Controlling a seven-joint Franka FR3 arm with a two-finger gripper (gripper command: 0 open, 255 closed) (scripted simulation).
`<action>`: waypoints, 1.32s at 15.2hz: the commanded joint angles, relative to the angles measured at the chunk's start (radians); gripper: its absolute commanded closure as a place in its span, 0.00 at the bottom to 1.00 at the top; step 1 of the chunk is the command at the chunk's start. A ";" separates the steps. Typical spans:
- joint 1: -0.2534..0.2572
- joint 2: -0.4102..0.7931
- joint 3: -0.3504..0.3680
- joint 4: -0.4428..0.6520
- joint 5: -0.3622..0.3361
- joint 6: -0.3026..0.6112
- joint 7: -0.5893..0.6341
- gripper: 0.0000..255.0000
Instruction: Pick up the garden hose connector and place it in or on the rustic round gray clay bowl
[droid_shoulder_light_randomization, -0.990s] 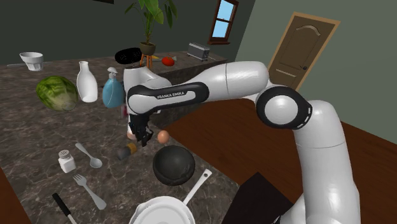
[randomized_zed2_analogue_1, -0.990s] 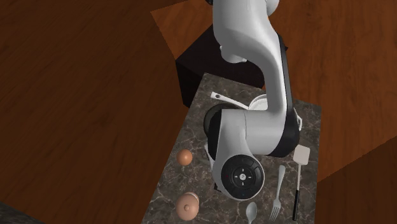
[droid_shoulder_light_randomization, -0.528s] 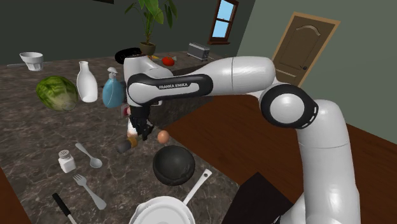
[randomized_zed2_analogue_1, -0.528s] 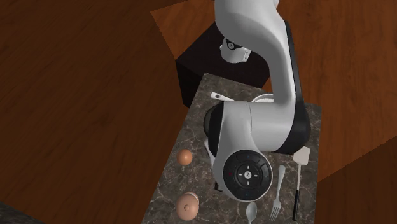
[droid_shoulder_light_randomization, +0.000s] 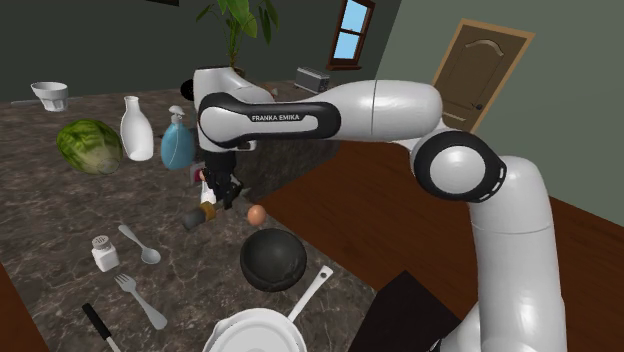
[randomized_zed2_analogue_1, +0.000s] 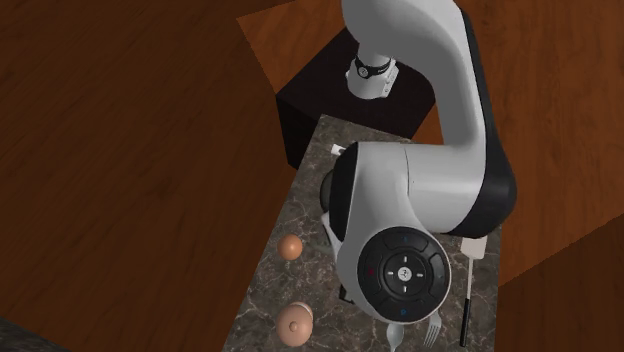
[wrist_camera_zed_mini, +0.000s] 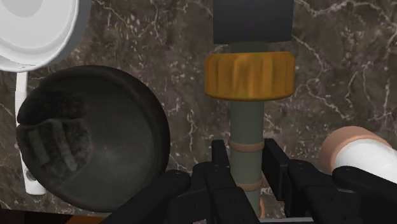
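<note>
My gripper (droid_shoulder_light_randomization: 219, 192) is shut on the garden hose connector (droid_shoulder_light_randomization: 199, 215), which hangs tilted just above the dark marble counter (droid_shoulder_light_randomization: 60, 215). In the wrist view the fingers (wrist_camera_zed_mini: 219, 160) clasp the connector's grey stem, and its orange ribbed ring (wrist_camera_zed_mini: 249, 75) and dark end point away from the hand. The round dark grey bowl (droid_shoulder_light_randomization: 272, 259) stands on the counter, nearer the stand than the gripper. That bowl (wrist_camera_zed_mini: 89, 137) has nothing in it and lies beside the connector in the wrist view.
A brown egg (droid_shoulder_light_randomization: 257, 213) lies between gripper and bowl. A white frying pan (droid_shoulder_light_randomization: 258, 331), fork (droid_shoulder_light_randomization: 140, 300), spoon (droid_shoulder_light_randomization: 140, 243) and shaker (droid_shoulder_light_randomization: 104, 252) lie near the front. A cabbage (droid_shoulder_light_randomization: 89, 145), white bottle (droid_shoulder_light_randomization: 136, 128) and blue spray bottle (droid_shoulder_light_randomization: 178, 140) stand behind.
The arm has risen and carried the connector up off the counter. The bowl and egg have stayed put.
</note>
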 joint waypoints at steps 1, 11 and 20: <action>0.001 -0.009 0.002 0.014 0.003 -0.022 -0.001 1.00; -0.163 -0.432 0.052 -0.581 0.151 0.178 -0.075 1.00; -0.199 -0.608 0.050 -0.838 0.234 0.281 -0.144 1.00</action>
